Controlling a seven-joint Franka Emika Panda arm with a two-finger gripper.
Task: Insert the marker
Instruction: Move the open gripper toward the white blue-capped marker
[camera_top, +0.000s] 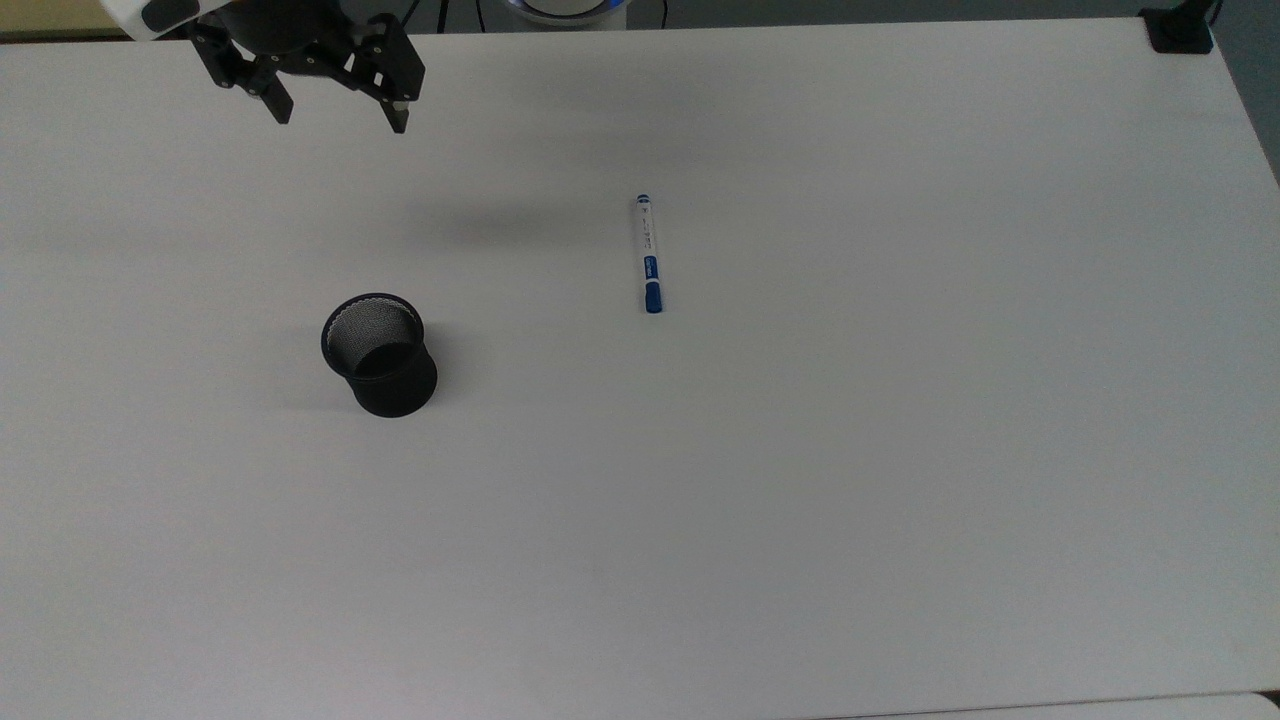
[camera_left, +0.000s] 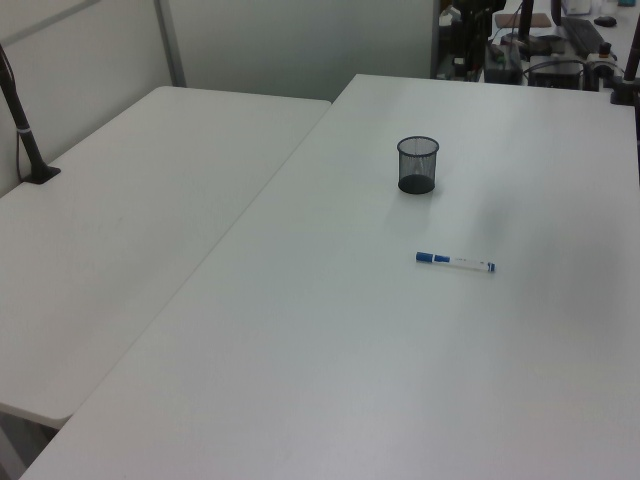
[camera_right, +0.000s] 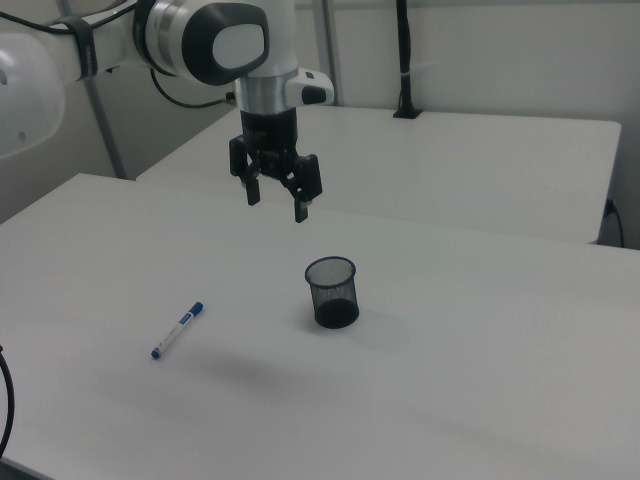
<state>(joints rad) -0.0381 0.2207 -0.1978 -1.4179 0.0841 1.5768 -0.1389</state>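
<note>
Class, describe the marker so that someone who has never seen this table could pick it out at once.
Start from the big white table and find the black mesh cup standing on it. To the top view's right of the cup, well apart from it, lies the marker, flat on the table. It is slim and white with a blue cap, unlike the dark, upright cup.

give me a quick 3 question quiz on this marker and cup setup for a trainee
1. True or false: the marker lies flat on the table.
2. In the top view, the cup is on which side of the marker? A) left B) right
3. Fill in: the claw is ____ and holds nothing.

Key:
1. True
2. A
3. open
</note>
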